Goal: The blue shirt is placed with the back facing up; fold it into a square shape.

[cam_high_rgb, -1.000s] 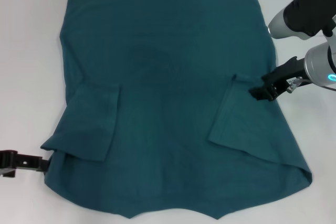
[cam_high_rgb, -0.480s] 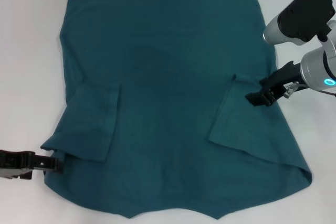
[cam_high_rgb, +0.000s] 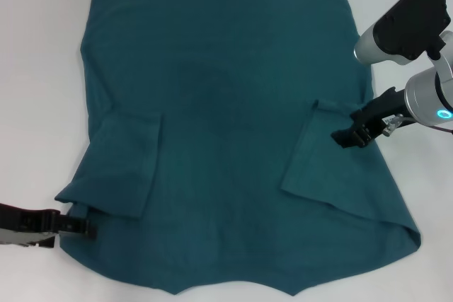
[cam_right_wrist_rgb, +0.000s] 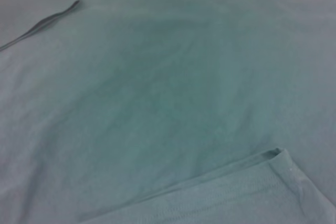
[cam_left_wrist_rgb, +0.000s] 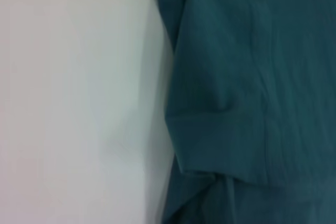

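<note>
The blue shirt (cam_high_rgb: 226, 104) lies flat on the white table (cam_high_rgb: 35, 68), plain side up, its hem at the far edge. Both sleeves are folded inward: one sleeve (cam_high_rgb: 127, 167) on the left, the other sleeve (cam_high_rgb: 311, 153) on the right. My left gripper (cam_high_rgb: 81, 229) is low at the near left, touching the shirt's edge just below the left sleeve. My right gripper (cam_high_rgb: 348, 136) hovers over the shirt's right side, beside the folded right sleeve. The left wrist view shows the shirt's edge (cam_left_wrist_rgb: 220, 140) against the bare table. Only shirt cloth (cam_right_wrist_rgb: 157, 93) fills the right wrist view.
White tabletop (cam_high_rgb: 417, 196) runs along both sides of the shirt. The right arm's grey and black links (cam_high_rgb: 407, 22) hang above the table's right side. The shirt's near edge lies just inside the head view at the bottom.
My left gripper has slid right along the table up to the shirt's near-left edge. My right gripper has shifted slightly left over the cloth. The shirt has not moved.
</note>
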Action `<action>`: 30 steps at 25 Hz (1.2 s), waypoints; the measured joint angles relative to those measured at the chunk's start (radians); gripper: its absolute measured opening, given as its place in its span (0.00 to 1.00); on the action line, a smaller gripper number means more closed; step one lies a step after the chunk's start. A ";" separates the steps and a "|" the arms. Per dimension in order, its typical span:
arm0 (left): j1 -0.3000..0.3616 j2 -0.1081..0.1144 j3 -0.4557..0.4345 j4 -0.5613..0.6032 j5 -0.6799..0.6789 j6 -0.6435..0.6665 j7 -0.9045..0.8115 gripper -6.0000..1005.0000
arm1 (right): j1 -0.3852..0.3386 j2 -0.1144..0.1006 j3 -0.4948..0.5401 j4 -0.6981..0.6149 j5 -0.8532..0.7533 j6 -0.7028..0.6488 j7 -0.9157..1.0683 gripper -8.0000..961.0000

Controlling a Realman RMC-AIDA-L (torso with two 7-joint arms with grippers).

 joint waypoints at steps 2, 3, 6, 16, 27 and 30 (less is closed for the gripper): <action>0.000 -0.001 0.001 -0.002 0.000 -0.003 0.000 0.86 | 0.000 0.000 0.000 -0.001 0.000 -0.001 0.001 0.55; 0.001 -0.001 0.001 -0.003 0.000 -0.006 0.000 0.86 | 0.000 0.000 0.000 -0.002 0.000 -0.001 0.002 0.55; 0.005 0.000 0.001 -0.006 0.000 -0.017 0.000 0.86 | 0.000 0.000 -0.001 -0.003 0.000 -0.002 0.006 0.55; -0.002 0.001 0.016 -0.046 0.016 -0.047 0.004 0.86 | 0.001 0.000 -0.007 -0.005 -0.002 -0.012 0.021 0.55; -0.013 -0.002 0.035 -0.072 0.014 -0.087 0.013 0.71 | -0.001 -0.001 -0.008 -0.005 -0.004 -0.013 0.038 0.55; -0.021 -0.002 0.035 -0.084 0.017 -0.091 0.012 0.62 | -0.001 -0.001 -0.006 -0.007 -0.005 -0.014 0.039 0.55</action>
